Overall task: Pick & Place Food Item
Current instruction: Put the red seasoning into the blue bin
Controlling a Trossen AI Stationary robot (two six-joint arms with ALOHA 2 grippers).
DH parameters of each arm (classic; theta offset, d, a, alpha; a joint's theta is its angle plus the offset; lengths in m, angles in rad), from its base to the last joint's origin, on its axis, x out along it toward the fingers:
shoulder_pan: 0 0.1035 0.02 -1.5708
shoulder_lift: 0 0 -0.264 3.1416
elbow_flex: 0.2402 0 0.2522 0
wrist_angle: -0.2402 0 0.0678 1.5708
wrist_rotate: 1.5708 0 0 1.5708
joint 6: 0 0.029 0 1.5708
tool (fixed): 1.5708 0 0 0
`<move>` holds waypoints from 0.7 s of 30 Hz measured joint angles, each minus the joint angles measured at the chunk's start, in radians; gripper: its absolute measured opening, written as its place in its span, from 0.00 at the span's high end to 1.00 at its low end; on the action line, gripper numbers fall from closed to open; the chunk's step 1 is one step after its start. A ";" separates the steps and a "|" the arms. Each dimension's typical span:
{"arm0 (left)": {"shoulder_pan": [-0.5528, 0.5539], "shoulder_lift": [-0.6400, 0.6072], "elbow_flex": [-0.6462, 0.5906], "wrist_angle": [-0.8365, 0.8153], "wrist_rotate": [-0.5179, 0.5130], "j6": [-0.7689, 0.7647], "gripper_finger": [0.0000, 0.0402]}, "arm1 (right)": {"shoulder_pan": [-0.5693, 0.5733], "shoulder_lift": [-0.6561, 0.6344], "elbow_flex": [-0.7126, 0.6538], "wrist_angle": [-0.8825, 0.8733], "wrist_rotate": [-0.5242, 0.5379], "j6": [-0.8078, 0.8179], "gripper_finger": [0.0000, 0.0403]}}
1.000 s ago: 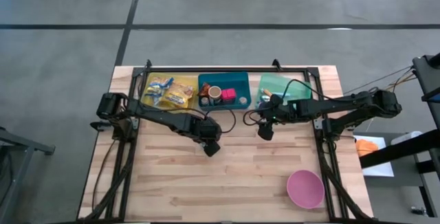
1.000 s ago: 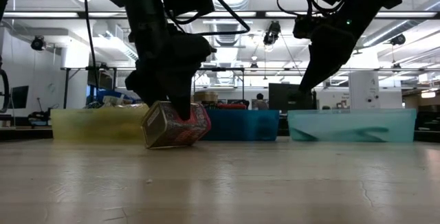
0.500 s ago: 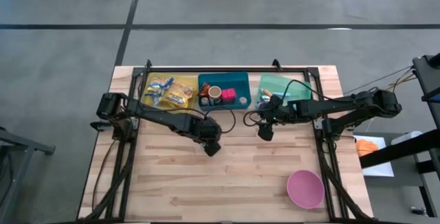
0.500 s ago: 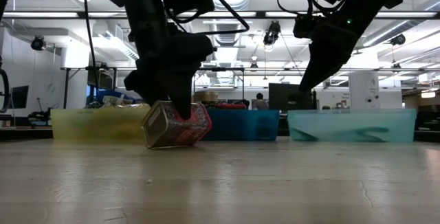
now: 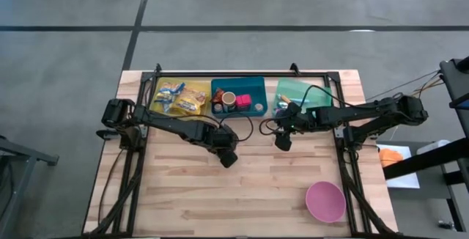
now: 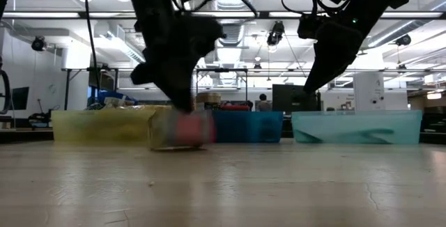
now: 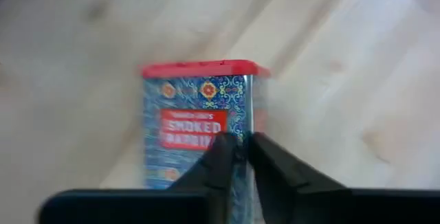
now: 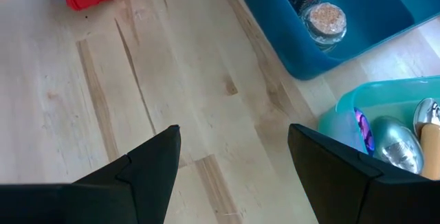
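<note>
A patterned spice tin with a red lid lies on the wooden table in front of the bins. It is blurred in the low view. My left gripper hangs over the tin's long corner edge, pointing steeply down, its fingertips almost together. In the high view the left gripper hides the tin. My right gripper hovers open above bare table near the teal bin, holding nothing; in the high view the right gripper stands right of centre. My left gripper's fingertips come from above onto the tin's long corner edge, lying along it. Only a sliver shows between them. I cannot tell whether they still touch the tin.
Three bins stand in a row at the far edge: a yellow bin with packets, a blue bin with jars and a box, and a teal bin. A pink bowl sits at the near right. Bare wood lies between.
My left gripper has shut and risen a little. The tin, which leaned tilted between its open fingers, has dropped out of that tilt and now shows blurred and lower on the table.
</note>
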 joint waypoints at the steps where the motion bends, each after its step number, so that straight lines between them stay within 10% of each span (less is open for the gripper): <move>1: 0.000 -0.002 0.004 0.001 0.022 0.002 0.90 | 0.002 0.000 0.000 0.000 0.000 0.000 0.34; 21: -0.006 0.001 0.001 -0.012 0.096 0.006 0.90 | 0.017 0.000 0.000 0.001 -0.003 0.008 0.34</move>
